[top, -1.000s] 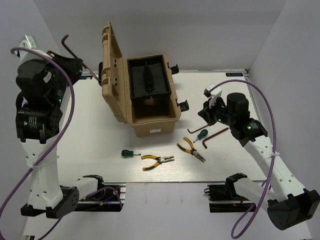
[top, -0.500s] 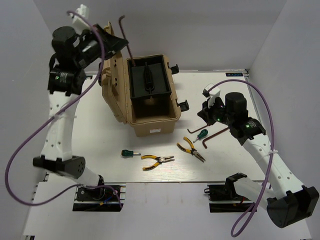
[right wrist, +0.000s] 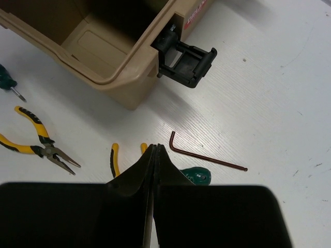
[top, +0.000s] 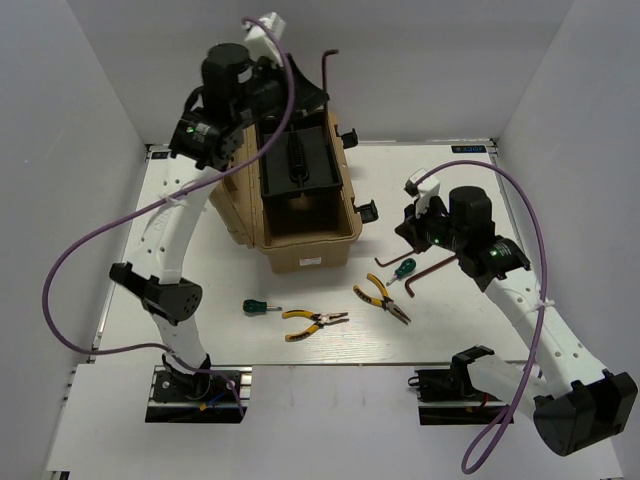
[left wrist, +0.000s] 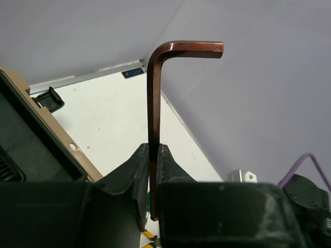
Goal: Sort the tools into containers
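Left claw (left wrist: 153, 150) clamps a hex key (left wrist: 151, 103) above the toolbox (top: 300, 245); right claw (right wrist: 155, 150), pressed together, hangs over pliers (top: 383, 298).

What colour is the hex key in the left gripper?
Coppery reddish-brown hex key; clearest in left wrist view.

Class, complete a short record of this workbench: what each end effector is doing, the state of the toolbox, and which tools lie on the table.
Left end effector: shut on hex key, raised near toolbox
Right end effector: shut, nothing seen in it, above table
Toolbox: lid open, black tray inside
On table: two yellow pliers, two green screwdrivers, two more hex keys
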{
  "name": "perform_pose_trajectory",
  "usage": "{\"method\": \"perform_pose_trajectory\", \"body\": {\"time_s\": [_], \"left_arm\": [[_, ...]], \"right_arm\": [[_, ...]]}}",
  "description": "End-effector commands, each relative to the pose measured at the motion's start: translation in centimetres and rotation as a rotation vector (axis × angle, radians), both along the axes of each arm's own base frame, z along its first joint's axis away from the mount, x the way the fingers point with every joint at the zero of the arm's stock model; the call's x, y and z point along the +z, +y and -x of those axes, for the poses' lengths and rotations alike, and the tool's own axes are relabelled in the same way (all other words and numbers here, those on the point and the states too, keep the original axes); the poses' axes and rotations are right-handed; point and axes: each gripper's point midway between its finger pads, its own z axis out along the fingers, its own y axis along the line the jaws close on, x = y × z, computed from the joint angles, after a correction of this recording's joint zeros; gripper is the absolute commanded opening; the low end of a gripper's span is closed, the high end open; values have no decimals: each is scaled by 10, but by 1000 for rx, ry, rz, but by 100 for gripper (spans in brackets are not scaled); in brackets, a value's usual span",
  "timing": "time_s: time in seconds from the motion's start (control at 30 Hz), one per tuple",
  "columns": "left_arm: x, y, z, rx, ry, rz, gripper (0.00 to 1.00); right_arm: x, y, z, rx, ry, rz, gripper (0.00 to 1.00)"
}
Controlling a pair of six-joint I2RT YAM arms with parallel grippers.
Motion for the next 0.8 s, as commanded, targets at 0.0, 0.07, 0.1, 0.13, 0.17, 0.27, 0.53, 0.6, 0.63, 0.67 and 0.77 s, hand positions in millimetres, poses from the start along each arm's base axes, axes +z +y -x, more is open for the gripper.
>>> {"method": "perform_pose_trajectory", "body": {"time_s": [0.0, 0.07, 0.1, 0.13, 0.17, 0.27, 0.53, 0.6, 0.63, 0.67, 0.77], "left_arm": [[-11, -16, 1, 56, -40, -107, 0], [-33, -26, -7, 102, -17, -176, 0], [-36, -37, -1, 95, -34, -207, 0], [-37, -40, 1, 110, -49, -226, 0], [-46, -40, -4, 153, -43, -264, 0], [-62, -46, -2, 216, -56, -364, 0], [-100, -25, -28, 470, -73, -596, 0], [-101, -19, -31, 532, -82, -624, 0], [-100, -14, -33, 565, -83, -632, 0], [-106, -12, -36, 583, -83, -654, 0], [-110, -3, -41, 655, -81, -680, 0]], "right_arm": [[4, -4, -2, -10, -40, 0, 0], [1, -4, -1, -9, -37, 1, 0], [-1, -5, -1, -11, -35, 5, 0], [-2, -5, 0, -11, -33, 5, 0], [-2, -6, 0, -16, -35, 7, 0], [-6, -6, 1, -15, -32, 7, 0], [-5, -10, 2, -30, -33, 3, 0], [-8, -12, 2, -35, -25, 5, 0], [-7, -13, 2, -37, -29, 5, 0], [-10, -13, 3, -37, -23, 5, 0], [-10, -15, 3, -43, -23, 4, 0]]}}
